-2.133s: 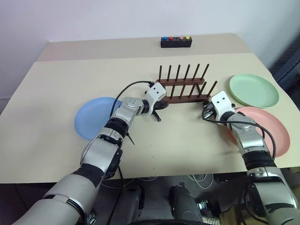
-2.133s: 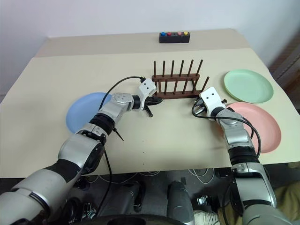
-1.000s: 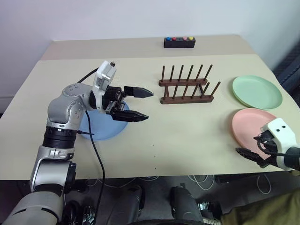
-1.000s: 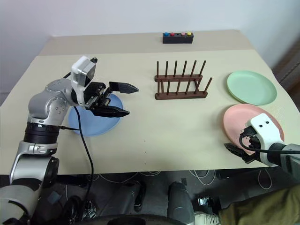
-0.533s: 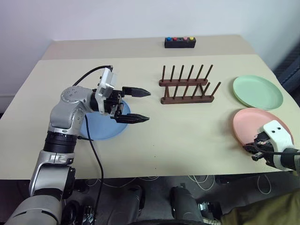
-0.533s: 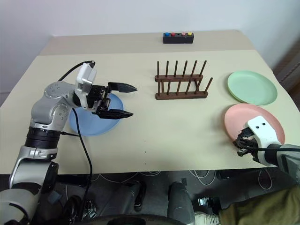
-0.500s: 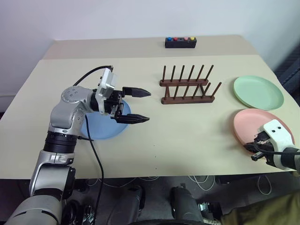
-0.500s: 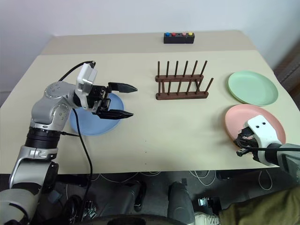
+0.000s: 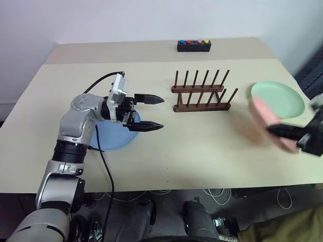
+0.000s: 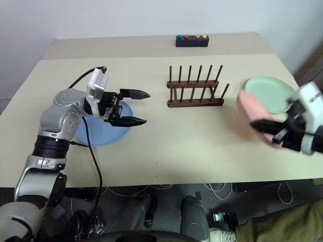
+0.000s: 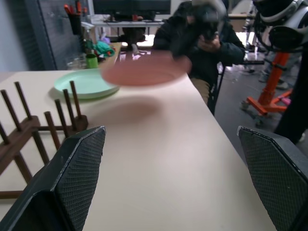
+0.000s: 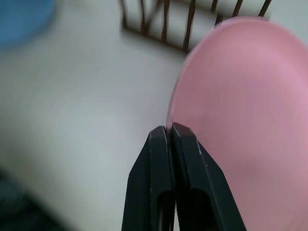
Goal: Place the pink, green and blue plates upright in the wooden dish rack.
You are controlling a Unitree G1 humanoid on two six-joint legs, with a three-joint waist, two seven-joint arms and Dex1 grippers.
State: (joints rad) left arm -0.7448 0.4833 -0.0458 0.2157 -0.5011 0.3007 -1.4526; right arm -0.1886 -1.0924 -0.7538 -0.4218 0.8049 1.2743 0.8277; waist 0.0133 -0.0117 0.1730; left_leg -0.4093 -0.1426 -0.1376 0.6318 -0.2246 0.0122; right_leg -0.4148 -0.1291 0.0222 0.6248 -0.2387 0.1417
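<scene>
On the table (image 9: 202, 151), the pink plate (image 10: 251, 117) hung in the air near the empty rack (image 9: 201, 94) — pinched only at its rim by the right gripper (image 12: 169, 135) — and could have slipped or struck the pegs, while the left gripper (image 9: 151, 112) stood spread above the blue plate (image 9: 107, 137).

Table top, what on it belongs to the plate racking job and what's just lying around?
Part of the job:
- round pink plate, lifted, pinched at its rim by the shut right gripper
- round green plate, flat on the table
- round blue plate, flat below the open left gripper
- dark brown wooden dish rack, no plates in it

Just lying about:
- black box with coloured buttons
</scene>
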